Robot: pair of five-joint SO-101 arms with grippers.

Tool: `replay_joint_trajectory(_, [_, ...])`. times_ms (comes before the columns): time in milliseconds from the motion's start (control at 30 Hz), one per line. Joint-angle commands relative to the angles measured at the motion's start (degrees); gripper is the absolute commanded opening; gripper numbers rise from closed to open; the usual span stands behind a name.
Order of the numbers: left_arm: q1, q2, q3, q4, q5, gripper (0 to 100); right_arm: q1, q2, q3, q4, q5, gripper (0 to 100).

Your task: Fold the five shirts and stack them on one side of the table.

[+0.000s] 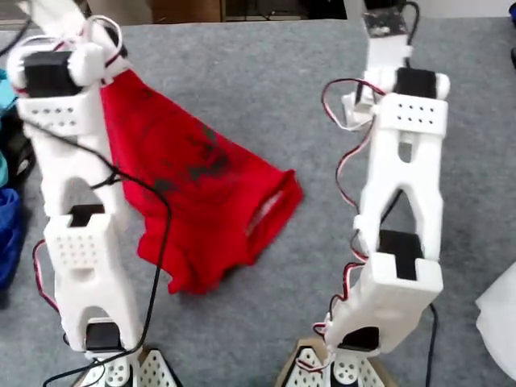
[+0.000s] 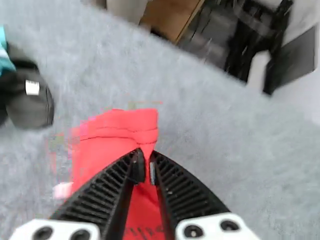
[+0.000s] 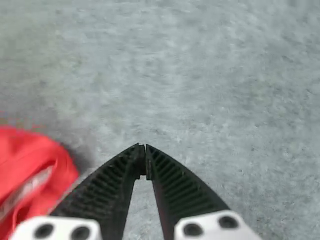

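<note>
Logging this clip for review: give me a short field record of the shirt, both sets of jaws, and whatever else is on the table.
shirt in work: red shirt, crumpled, not yet folded, on the grey table
left jaws: shut on an edge of the red shirt
right jaws: shut, empty, over bare table beside the shirt
table's left edge: blue garment, dark garment
table's right edge: white cloth

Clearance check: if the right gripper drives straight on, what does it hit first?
Likely the bare grey table cover; the right gripper points at it, and the red shirt lies off to the side. Depth unclear.
</note>
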Motion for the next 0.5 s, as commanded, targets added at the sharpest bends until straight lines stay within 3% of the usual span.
replay_joint_trajectory(0, [-1.8,-10.7,6.7,0.7,-0.6,2,-2.5,-0.7,-8.0,4.2,0.0,2.2])
replay_joint_trajectory(200, [-5.4,-24.3,31.6,0.7,-1.1,2,-3.2,-0.4,-19.1,9.4,0.0,2.2])
replay_joint_trajectory(467, [-4.9,-35.4,54.5,0.6,-1.1,2,-1.9,-0.4,-22.7,17.3,-0.3,2.0])
